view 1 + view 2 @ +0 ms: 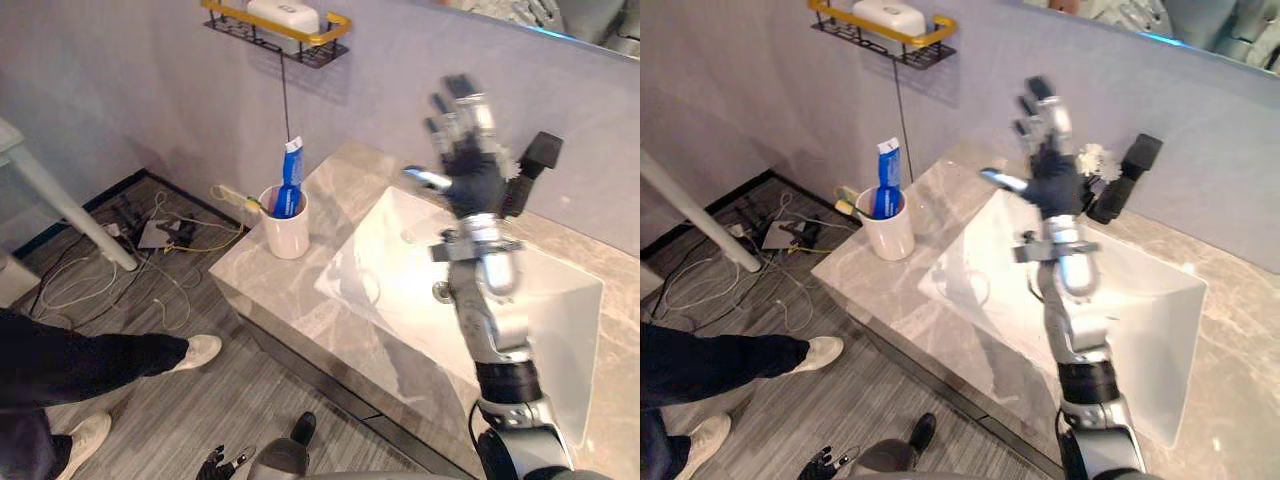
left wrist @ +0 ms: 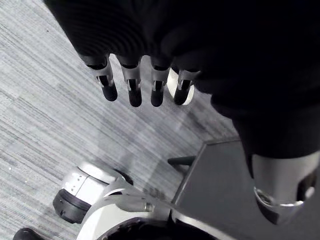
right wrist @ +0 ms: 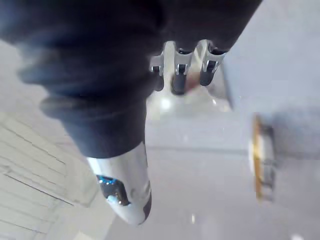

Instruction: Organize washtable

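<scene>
**Right robot hand raised open above the sink, cup set at the worktop's left end**

The right robot hand is lifted high over the white sink. Its fingers are straight and spread, pointing up towards the wall, with the thumb jutting to the side, and it holds nothing. Just behind it, at the back edge of the sink, stands a black fixture; whether the two touch cannot be told.

The left robot hand hangs low beside the robot, above the grey plank floor. Its fingers are relaxed, in a row, and empty.

The sink is set into a marble worktop. At the worktop's left end, near the corner and well apart from the raised hand, stands a white cup. A blue toothpaste tube stands upright in it, and a toothbrush with a yellow-green handle leans out over the cup's left rim.

On the wall above the cup hangs a wall shelf with a gold rim, and a white box lies in it.

On the floor to the left lie loose cables. A person in dark trousers and white shoes stands at the lower left.
</scene>
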`<state>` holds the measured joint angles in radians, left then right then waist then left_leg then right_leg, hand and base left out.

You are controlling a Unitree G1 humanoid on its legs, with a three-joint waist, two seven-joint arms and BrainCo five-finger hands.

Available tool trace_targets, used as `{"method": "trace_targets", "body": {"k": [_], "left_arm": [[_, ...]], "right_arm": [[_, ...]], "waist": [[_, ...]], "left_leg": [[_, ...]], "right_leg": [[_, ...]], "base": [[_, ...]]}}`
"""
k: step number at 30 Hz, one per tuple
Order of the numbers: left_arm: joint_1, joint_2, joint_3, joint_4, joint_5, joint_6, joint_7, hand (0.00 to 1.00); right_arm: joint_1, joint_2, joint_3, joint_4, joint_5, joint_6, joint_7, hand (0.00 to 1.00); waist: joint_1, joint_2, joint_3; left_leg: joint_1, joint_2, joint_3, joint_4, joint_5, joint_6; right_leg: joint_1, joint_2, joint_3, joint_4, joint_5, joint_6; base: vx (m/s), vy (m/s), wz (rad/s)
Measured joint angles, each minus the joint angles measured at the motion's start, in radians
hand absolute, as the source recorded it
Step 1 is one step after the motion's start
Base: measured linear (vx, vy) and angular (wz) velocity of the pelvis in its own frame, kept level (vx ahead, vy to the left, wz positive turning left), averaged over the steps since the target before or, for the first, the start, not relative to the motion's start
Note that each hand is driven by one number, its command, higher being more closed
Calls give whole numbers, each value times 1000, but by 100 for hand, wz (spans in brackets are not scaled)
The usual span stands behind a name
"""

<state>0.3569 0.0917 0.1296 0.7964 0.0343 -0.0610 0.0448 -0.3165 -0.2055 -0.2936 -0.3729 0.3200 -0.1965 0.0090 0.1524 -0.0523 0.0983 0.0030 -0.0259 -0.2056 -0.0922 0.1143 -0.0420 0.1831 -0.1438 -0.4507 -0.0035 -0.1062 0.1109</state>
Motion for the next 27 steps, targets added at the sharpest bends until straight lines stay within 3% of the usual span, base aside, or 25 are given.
{"method": "trace_targets", "body": {"k": [7,9,14,17,19,24,27], "left_arm": [[-16,-22,31,6,0,-2,-1,0],[-27,-26,31,24,-1,-1,-1,0],[-36,-33,31,39,-4,-2,-1,0],[-44,-32,30,40,-5,-2,0,0],[-44,-30,31,46,-5,-2,0,0],[-54,-36,40,56,-7,-2,2,0],[-64,-47,55,53,-27,-2,4,0]], "right_arm": [[77,-44,-337,-70,-16,-70,-95,0],[125,-44,-444,-75,-16,-78,-129,0],[228,-34,-563,-75,-21,-84,-193,0],[319,-3,-620,-26,-67,-99,-243,0],[379,38,-642,49,-115,-79,-283,0],[520,245,-627,77,-188,15,-374,0],[541,264,-597,99,-212,51,-411,0]], "waist": [[-84,18,-46],[-93,22,-57],[-143,39,-69],[-152,37,-73],[-166,35,-78],[-192,43,-84],[-192,47,-89]], "left_leg": [[10,10,55,-1,-2,3],[10,12,80,-1,-5,7],[10,11,106,-2,-8,10],[10,15,125,-3,-19,3],[9,15,130,-7,-29,2],[10,18,169,-3,-30,12],[26,20,201,-3,-40,17]], "right_leg": [[-14,2,53,-17,9,0],[-23,2,75,-28,21,4],[-32,3,101,-44,40,5],[-37,0,106,-50,40,4],[-48,-2,110,-37,38,4],[-68,-8,131,-20,36,1],[-71,-13,159,-10,38,6]], "base": [[-40,7,-25],[-8,9,-32],[-7,6,-18],[-10,5,-21],[8,-3,-16],[29,0,-14],[32,6,-29]]}}
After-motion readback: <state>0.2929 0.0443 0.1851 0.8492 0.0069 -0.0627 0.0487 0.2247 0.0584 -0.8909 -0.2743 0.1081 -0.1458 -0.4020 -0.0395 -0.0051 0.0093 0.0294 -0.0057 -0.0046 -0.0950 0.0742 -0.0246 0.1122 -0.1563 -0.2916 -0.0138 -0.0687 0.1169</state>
